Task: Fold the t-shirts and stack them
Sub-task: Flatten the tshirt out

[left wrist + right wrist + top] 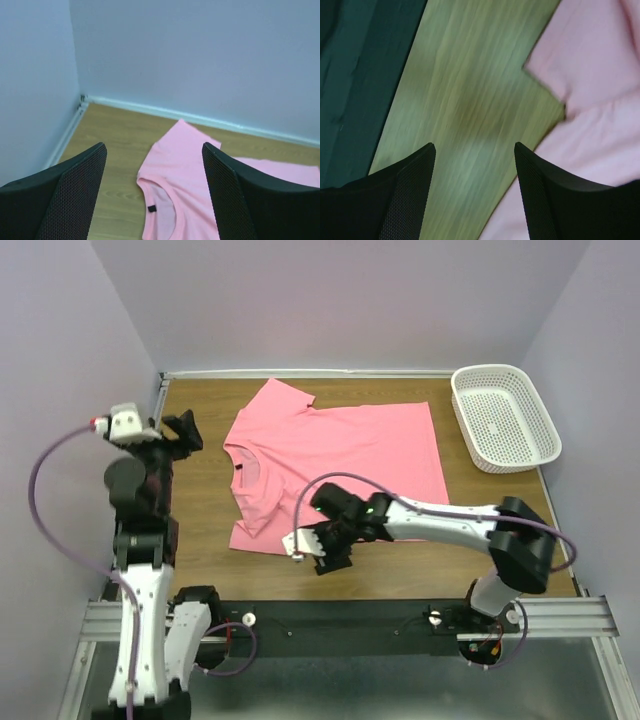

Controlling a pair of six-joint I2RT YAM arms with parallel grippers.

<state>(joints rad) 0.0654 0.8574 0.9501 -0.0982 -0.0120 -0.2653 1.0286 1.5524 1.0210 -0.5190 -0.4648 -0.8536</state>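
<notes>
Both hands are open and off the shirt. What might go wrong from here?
The right hand hangs over bare table beside the near sleeve, so closing there may miss the cloth. That sleeve looks creased; folding could trap wrinkles. With the left hand raised clear of the collar, nothing pins the t-shirt; a pull may drag it whole.

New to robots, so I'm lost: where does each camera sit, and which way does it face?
Top view: above and behind the robot, looking down on the table, t-shirt and basket; left arm and right arm show.
Left wrist: on the left arm, facing the far left corner; its two fingers show.
Right wrist: on the right arm, facing down at bare wood; its fingers show.
Shared: all three see the t-shirt.
</notes>
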